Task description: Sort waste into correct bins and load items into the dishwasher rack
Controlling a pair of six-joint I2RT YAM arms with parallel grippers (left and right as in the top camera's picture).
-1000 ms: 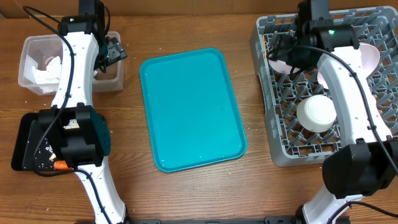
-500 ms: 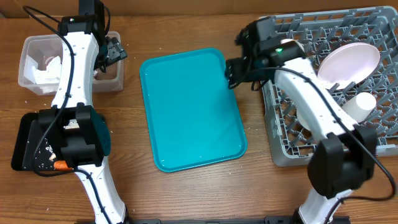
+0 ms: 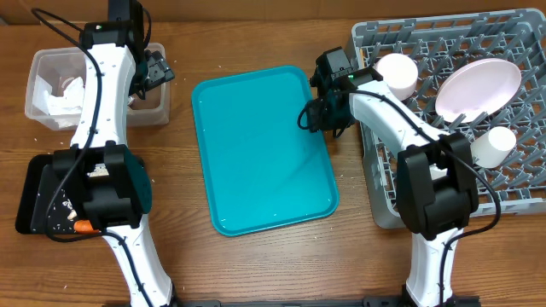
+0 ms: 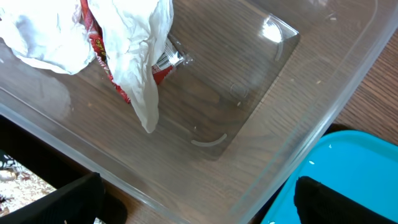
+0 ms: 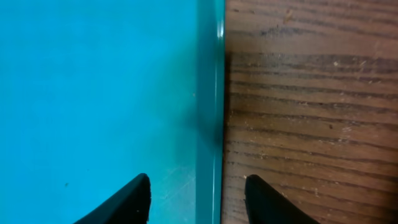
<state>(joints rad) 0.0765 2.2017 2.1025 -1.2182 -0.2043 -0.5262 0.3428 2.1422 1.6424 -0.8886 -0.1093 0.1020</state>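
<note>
Starting at the far left of the worktop [image 3: 256, 34], the clear plastic tub [image 3: 34, 111] holds crumpled white napkins [image 3: 60, 98] and a red foil wrapper [image 4: 99, 56], which the left wrist view shows tucked partly under the paper. Just in front of the tub, the black tray [image 3: 26, 196] carries pale crumbs [image 3: 60, 209] and an orange carrot [image 3: 83, 227] at its near right corner, partly hidden by the left arm [image 3: 102, 94]. The left hand [image 4: 202, 199] hangs over the tub's right end, its fingers spread wide above the tub's floor. In the middle lies the teal serving tray [image 3: 256, 153], flat on the wood. The right hand [image 5: 196, 186] sits low at that tray's right edge with its fingers partly apart, straddling the rim. One finger is over the teal surface and one over the wood, and neither visibly touches the rim. At the far right, the grey dishwasher rack [image 3: 384, 200] holds a white bowl [image 3: 397, 72] near its back left corner, a pinkish-white plate [image 3: 478, 85] leaning among the pegs, and a white cup [image 3: 493, 147] tilted on its side.
</note>
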